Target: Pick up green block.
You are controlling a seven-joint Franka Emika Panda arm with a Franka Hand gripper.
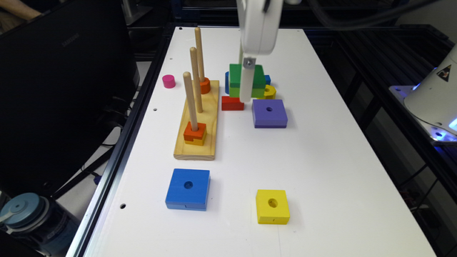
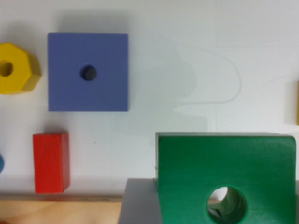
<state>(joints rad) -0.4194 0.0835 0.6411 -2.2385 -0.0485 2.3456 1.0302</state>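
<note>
Exterior view has the white worktop (image 1: 321,171) filling the frame and, upper centre, our jaws (image 1: 247,84) clamped on the green block (image 1: 235,76), lifted clear above the red block (image 1: 232,103). We should raise it straight, gently, keeping it off the purple block (image 1: 269,112) and yellow ring (image 1: 269,92).

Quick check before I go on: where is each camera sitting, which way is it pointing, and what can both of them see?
Exterior view: off the arm, raised at one short end of the white table, looking down its length; the arm's white wrist and gripper hang in at the top, at the green block.
Wrist view: on the wrist, looking straight down at the table; a grey part of the gripper shows beside the green block.
Shared: green block, purple block, red block, yellow octagonal piece.
</note>
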